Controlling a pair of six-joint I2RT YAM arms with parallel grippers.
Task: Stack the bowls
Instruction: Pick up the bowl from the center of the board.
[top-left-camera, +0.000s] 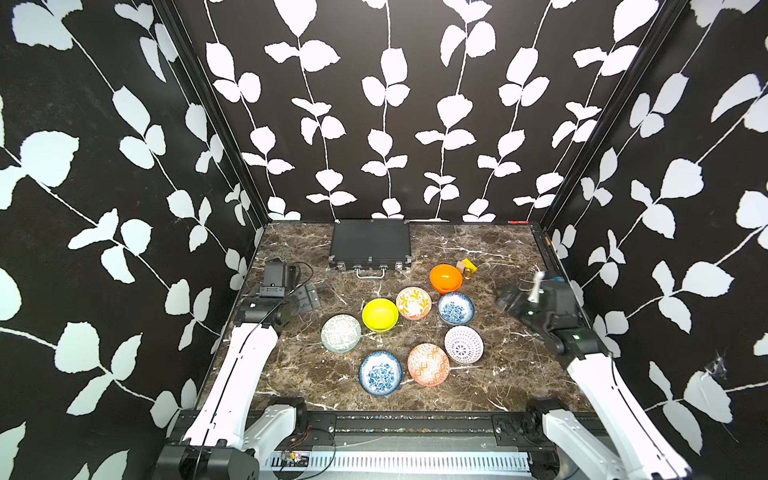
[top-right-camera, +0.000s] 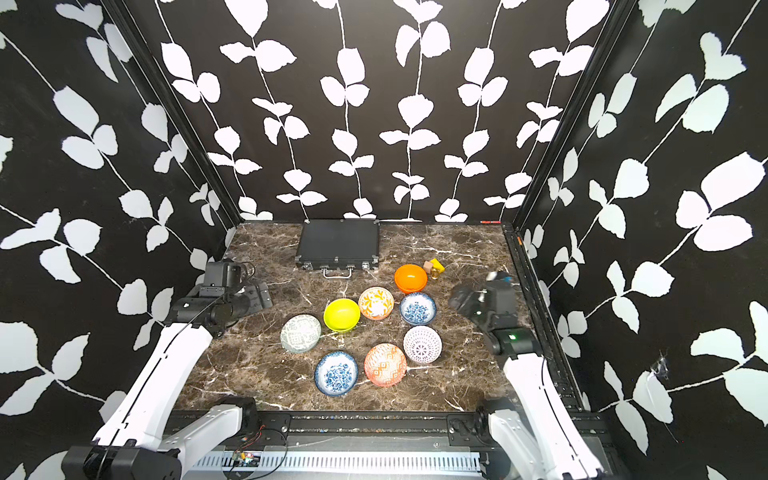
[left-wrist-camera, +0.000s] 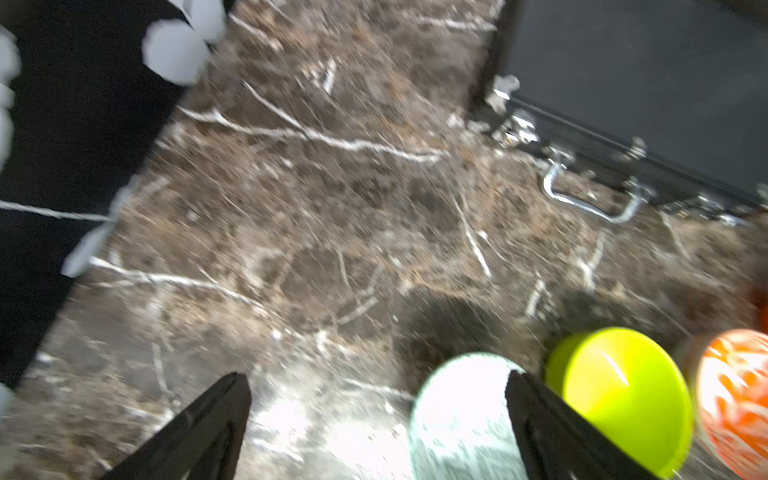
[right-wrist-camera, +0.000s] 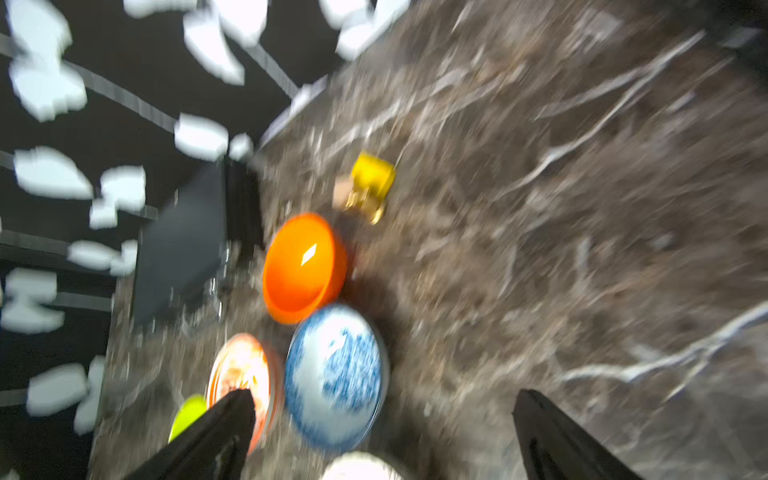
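Eight bowls (top-left-camera: 380, 314) sit side by side in the middle of the surface (top-left-camera: 291, 374), not yet stacked. The left gripper (left-wrist-camera: 374, 378) and the right gripper (right-wrist-camera: 384, 395) are both spread wide and empty.

Eight small round bowls stand upright, unstacked, on the tabletop (top-left-camera: 291, 374): plain orange bowl (top-left-camera: 445, 277) rearmost; orange-leaf bowl (top-left-camera: 413, 302) between plain yellow bowl (top-left-camera: 380, 314) and blue-floral white bowl (top-left-camera: 455, 308); grey-green patterned bowl (top-left-camera: 340, 333) leftmost; second blue-floral white bowl (top-left-camera: 380, 373), orange-geometric bowl (top-left-camera: 428, 364), purple-dotted white bowl (top-left-camera: 464, 344) in front.

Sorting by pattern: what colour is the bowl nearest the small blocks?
Plain orange bowl, clearest in a top view.
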